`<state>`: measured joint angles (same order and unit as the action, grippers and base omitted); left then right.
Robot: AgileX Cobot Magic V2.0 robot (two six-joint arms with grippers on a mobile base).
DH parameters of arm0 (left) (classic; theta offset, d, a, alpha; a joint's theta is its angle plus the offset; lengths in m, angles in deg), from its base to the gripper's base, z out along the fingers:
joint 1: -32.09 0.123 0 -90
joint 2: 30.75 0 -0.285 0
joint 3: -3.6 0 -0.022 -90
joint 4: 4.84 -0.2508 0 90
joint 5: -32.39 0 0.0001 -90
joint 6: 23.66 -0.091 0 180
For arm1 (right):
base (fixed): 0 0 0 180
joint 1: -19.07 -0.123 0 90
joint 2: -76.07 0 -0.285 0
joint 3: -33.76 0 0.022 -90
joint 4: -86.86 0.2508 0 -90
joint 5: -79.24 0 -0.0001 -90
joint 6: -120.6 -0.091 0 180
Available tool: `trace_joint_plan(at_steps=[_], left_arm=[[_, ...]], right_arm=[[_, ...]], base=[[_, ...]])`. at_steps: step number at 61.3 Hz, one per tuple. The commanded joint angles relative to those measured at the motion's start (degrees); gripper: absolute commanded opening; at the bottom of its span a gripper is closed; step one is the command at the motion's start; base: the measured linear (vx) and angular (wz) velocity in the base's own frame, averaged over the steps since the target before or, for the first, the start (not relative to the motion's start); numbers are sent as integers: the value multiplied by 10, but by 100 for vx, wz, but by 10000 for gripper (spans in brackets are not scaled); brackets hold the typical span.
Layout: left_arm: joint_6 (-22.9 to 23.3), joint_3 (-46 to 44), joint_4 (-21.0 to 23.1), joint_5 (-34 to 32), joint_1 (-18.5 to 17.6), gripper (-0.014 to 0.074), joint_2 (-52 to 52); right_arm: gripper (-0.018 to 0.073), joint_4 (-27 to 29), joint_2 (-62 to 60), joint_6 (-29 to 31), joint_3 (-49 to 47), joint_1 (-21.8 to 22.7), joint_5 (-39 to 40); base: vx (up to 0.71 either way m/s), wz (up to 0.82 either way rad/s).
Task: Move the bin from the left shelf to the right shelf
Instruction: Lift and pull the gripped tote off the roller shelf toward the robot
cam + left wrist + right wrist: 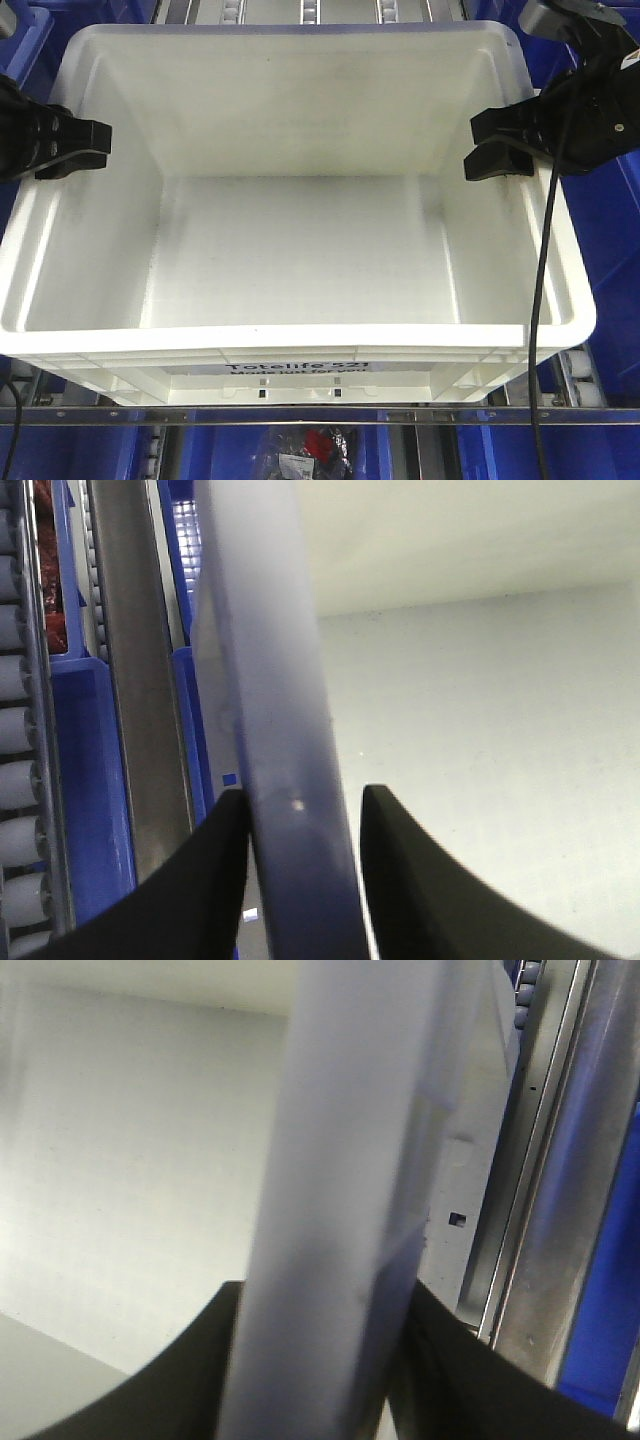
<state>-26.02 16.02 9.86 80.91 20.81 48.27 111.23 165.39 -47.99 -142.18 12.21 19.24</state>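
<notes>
The bin (pixel 300 340), a large white crate with black "Totelife" print on its near side, fills the front view and is empty. My left gripper (pixel 95 148) straddles its left rim (pixel 280 680). In the left wrist view this gripper (pixel 300 805) has its outer finger (pixel 215 860) against the rim, and a thin gap shows at the inner finger (pixel 420 880). My right gripper (pixel 478 145) is on the right rim (pixel 350 1110). In the right wrist view this gripper (pixel 325 1300) presses on that rim with both fingers.
Blue bins (pixel 610 220) flank the white one on both sides. A metal shelf rail (pixel 300 412) runs along the front, with a bag of small red and black parts (pixel 315 445) below it. Conveyor rollers (pixel 15 730) lie left of the bin. A black cable (pixel 540 300) hangs from the right arm.
</notes>
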Motion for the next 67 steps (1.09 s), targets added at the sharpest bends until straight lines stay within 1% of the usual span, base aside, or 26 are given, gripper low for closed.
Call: trace_joint_plan(at_steps=[1, 67], left_arm=[[-28, -20, 29, -46, -4, -5, -30], [-23, -20, 38, -89, -3, -5, -28]], right_arm=[[-4, 12, -24, 8, -23, 3, 32], [-4, 12, -24, 8, -23, 3, 9]], base=[[0, 0], [0, 0]])
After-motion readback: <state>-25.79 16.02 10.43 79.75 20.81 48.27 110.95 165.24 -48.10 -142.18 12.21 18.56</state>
